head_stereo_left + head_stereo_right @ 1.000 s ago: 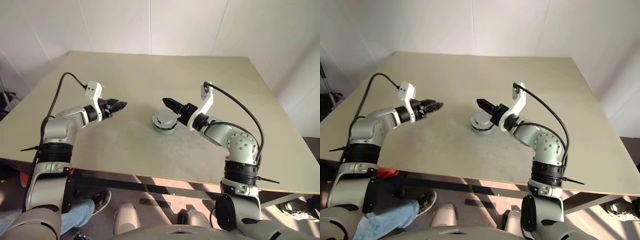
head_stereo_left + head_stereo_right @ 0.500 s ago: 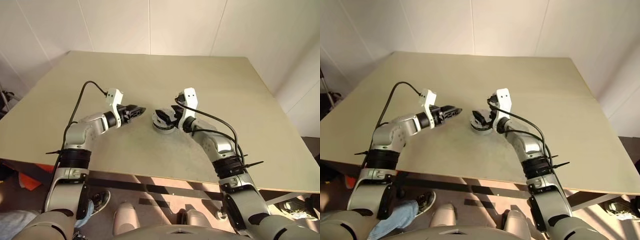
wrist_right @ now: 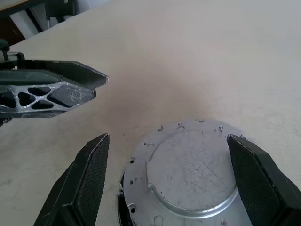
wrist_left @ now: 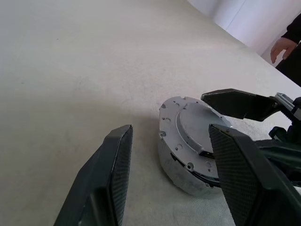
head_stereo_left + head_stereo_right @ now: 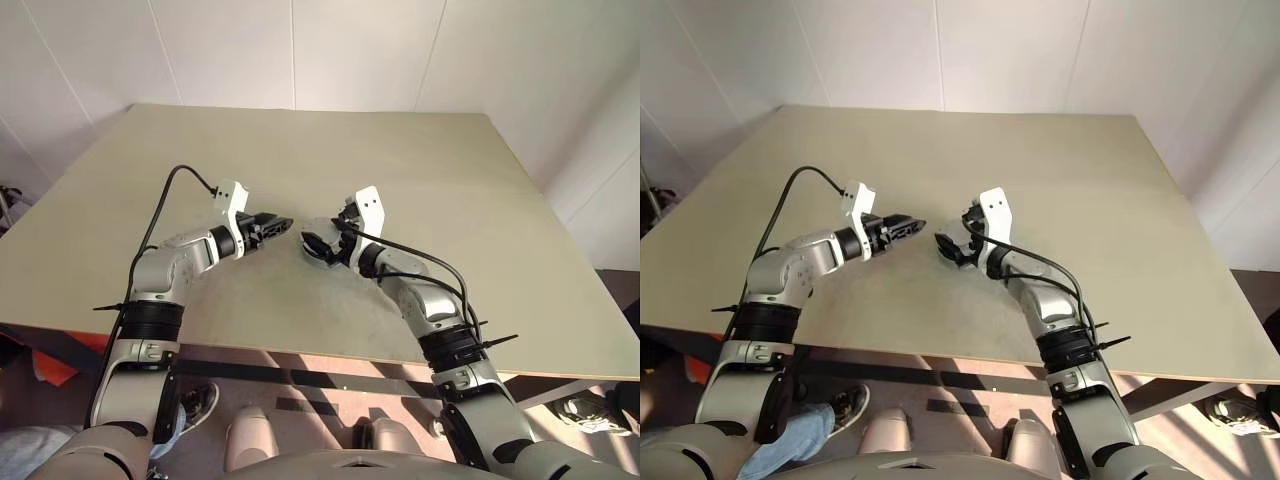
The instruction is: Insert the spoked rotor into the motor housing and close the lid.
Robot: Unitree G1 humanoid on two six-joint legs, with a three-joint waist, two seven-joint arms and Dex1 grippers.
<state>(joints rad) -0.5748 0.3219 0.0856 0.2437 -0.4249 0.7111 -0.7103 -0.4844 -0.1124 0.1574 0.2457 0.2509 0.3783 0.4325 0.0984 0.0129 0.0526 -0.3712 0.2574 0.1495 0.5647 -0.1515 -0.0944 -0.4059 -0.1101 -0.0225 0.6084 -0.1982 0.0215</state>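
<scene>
I am seeing the housing (image 4: pixel 188 150) standing on the table (image 5: pixel 450 180) near its middle, with the lid (image 3: pixel 188 174) lying flat on top of it. Compared with a second ago, my right gripper (image 3: pixel 174 183) is now lower and rolled, its jaws spread wide on both sides of the housing and not touching it. My left gripper (image 4: pixel 174 174) is now closer to the housing, just beside it, jaws spread and holding nothing. A person's hand (image 4: pixel 282 47) is showing beyond the table.
</scene>
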